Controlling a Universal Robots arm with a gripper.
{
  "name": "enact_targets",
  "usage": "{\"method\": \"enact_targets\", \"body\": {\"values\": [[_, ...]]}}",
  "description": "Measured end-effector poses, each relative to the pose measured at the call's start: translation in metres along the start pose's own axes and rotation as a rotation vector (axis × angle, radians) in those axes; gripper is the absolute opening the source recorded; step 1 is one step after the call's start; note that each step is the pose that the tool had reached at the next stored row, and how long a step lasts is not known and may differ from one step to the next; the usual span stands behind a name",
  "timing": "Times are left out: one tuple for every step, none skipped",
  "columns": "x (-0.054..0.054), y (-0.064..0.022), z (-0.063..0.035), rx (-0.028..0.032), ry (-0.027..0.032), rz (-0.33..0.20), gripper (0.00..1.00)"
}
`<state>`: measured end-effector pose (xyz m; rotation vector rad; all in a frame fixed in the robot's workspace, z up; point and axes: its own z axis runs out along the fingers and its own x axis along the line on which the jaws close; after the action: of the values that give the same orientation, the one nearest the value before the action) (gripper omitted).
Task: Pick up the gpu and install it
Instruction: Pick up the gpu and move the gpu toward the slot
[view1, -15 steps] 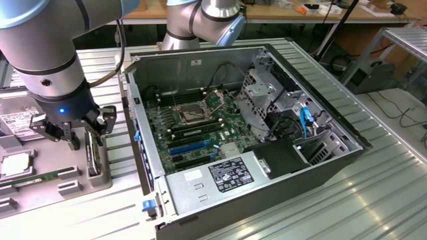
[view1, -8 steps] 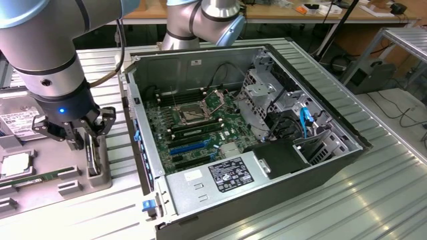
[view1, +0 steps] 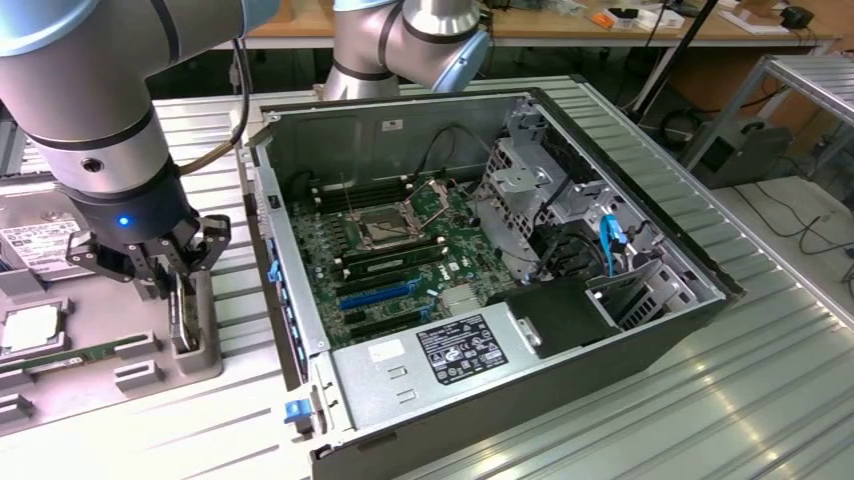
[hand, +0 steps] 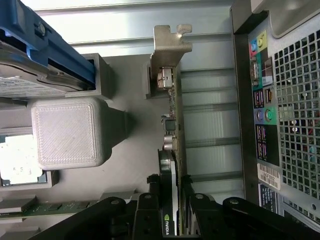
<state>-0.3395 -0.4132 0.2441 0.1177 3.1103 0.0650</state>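
The gpu (view1: 182, 318) stands on edge in a slot of the grey holder tray (view1: 147, 375), at the exterior view's left beside the open computer case (view1: 667, 330). In the wrist view the gpu (hand: 173, 107) runs edge-on, with its silvery bracket at the far end and its black fan side between my fingers. My gripper (view1: 171, 278) is lowered over the card's near end. The gripper (hand: 169, 184) has one finger on each side of the card, close to its faces, and I cannot make out firm contact. The card still rests in the tray.
The case lies open with its motherboard (view1: 387, 250) and blue expansion slot (view1: 376, 295) exposed. A hard drive (view1: 34, 245) and memory sticks (view1: 67, 355) share the tray. In the wrist view a blue-railed drive (hand: 45, 55) and the case's rear panel (hand: 280, 110) flank the card.
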Motion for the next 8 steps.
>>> {"method": "enact_targets", "body": {"values": [[0.0,0.0,0.0,0.0,-0.0001,0.0,0.27],[0.0,0.0,0.0,0.0,-0.0001,0.0,0.27],[0.0,0.0,0.0,0.0,-0.0001,0.0,0.27],[0.0,0.0,0.0,0.0,-0.0001,0.0,0.27],[0.0,0.0,0.0,0.0,-0.0001,0.0,0.27],[0.0,0.0,0.0,-0.0001,-0.0001,0.0,0.27],[0.0,0.0,0.0001,-0.0001,-0.0002,0.0,0.27],[0.0,0.0,0.0,0.0,-0.0001,0.0,0.27]]}}
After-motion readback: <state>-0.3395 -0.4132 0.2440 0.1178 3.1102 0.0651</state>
